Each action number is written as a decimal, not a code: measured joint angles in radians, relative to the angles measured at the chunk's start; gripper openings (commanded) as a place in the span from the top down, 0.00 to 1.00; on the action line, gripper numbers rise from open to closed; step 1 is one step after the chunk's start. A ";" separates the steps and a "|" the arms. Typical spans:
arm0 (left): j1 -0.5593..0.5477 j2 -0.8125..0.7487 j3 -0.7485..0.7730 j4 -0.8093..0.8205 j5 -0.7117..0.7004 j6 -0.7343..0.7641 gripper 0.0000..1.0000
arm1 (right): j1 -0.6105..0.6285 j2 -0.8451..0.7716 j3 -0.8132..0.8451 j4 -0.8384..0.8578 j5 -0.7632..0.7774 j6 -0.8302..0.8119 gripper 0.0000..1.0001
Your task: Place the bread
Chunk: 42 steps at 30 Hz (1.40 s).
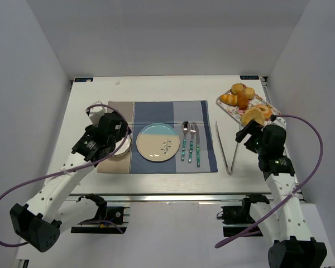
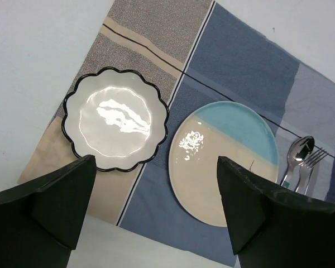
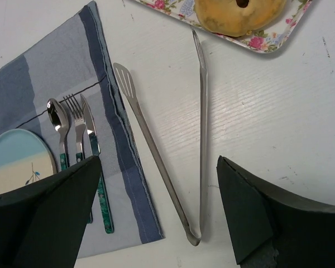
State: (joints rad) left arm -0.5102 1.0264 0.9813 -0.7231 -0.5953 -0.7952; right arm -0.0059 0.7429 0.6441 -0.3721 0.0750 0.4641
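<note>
Grip seemed the step in hand: the right claw [image 3: 158, 162] hung spread and empty over the long steel tongs [image 3: 201, 128], and closing across both arms near their joined end would likely hold best, while the left claw [image 2: 156, 162], also spread, hovered over the scalloped black-rimmed white plate [image 2: 116, 118]. Farther off, the golden bread rolls [image 1: 243, 100] sat on the floral rectangular tray [image 3: 261, 42] hard by the far right edge of the white bench [image 1: 156, 89], with open room only on the tongs' side.

High rear overview of the table [image 1: 156, 84]; two close downward wrist views, blue plate [image 2: 223, 162] and cutlery [image 3: 89, 125] common
</note>
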 measured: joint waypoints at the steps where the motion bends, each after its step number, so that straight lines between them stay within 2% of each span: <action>1: 0.003 -0.016 -0.007 0.002 0.000 0.000 0.02 | 0.000 -0.001 0.000 0.000 -0.003 0.000 0.10; 8: 0.022 -0.085 -0.029 0.004 0.001 -0.007 0.02 | 0.000 0.000 -0.001 -0.002 -0.025 -0.003 0.11; 15: 0.023 -0.120 -0.063 0.035 0.025 0.002 0.02 | 0.021 0.086 -0.001 -0.057 -0.045 -0.008 0.11; 20: 0.024 -0.128 -0.071 0.098 0.061 0.028 0.02 | 0.221 0.173 0.000 -0.123 0.076 0.015 0.11; 24: 0.024 -0.103 -0.075 0.137 0.092 0.053 0.02 | 0.321 0.269 0.001 -0.182 0.160 0.049 0.11; 33: 0.024 -0.073 -0.080 0.167 0.111 0.080 0.02 | 0.343 0.336 -0.013 -0.197 0.241 0.075 0.11; 42: 0.024 -0.072 -0.085 0.177 0.109 0.085 0.02 | 0.349 0.555 0.002 -0.081 0.254 0.011 0.11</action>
State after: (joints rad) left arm -0.4866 0.9539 0.8963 -0.5457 -0.4866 -0.7101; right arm 0.3428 1.2984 0.6460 -0.4534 0.3290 0.4755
